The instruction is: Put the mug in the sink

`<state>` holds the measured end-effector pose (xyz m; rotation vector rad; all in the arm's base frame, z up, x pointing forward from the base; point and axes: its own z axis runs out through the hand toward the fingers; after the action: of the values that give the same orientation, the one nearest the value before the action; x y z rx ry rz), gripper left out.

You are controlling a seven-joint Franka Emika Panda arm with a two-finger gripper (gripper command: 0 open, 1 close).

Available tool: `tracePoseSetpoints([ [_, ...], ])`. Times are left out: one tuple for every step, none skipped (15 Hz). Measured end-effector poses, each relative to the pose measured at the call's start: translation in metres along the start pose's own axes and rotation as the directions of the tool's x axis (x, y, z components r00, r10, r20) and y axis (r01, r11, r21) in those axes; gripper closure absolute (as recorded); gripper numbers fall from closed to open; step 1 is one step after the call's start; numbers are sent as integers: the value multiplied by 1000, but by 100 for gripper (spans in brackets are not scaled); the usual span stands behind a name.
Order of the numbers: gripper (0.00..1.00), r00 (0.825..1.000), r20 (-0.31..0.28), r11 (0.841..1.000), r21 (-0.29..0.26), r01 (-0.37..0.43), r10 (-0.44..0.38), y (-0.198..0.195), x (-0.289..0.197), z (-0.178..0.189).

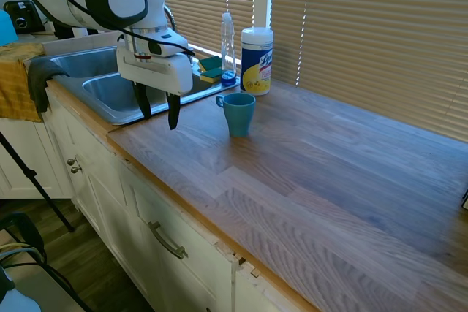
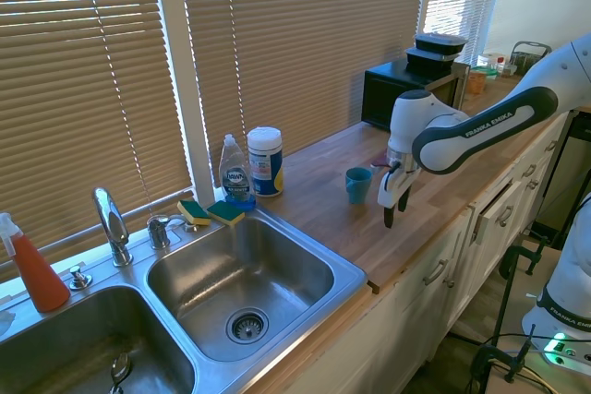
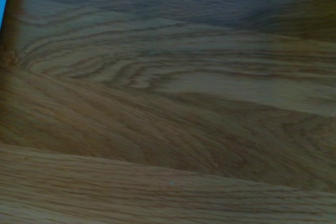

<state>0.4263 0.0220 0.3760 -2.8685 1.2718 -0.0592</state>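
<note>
Mug (image 1: 238, 112) upright on the worktop (image 1: 329, 173), apart from everything, outside the sink (image 2: 222, 294). My tool (image 1: 158, 111) hangs above the worktop near its front edge, between mug and sink, touching neither. Wipes canister (image 1: 257, 61) behind the mug by the window. Soap bottle (image 1: 228, 47) just beside the canister, sinkward. Two sponges (image 2: 211, 212) on the sink's back rim next to the bottle. Faucet (image 2: 111, 225) behind the divider between the two basins. Spray bottle (image 2: 32, 267) at the far basin's back edge. Microwave (image 2: 406, 87) at the worktop's far end, well apart.
</note>
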Motion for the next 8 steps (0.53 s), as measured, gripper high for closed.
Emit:
tracePoseSetpoints([
  [0, 1000, 1, 1000, -1, 0, 0, 0, 0, 0],
  [0, 1000, 1, 1000, 0, 0, 0, 0, 0, 0],
  [0, 1000, -1, 1000, 1, -3, 3, -1, 0, -1],
  [0, 1000, -4, 1000, 7, -9, 9, -2, 2, -3],
  [0, 1000, -5, 1000, 19, -21, 21, -5, 4, -8],
  [0, 999, -5, 999, 33, -36, 36, -7, 7, -16],
  [0, 998, -6, 997, 45, -56, 56, -9, 13, -24],
  [0, 997, -6, 995, 60, -81, 81, -8, 22, -33],
])
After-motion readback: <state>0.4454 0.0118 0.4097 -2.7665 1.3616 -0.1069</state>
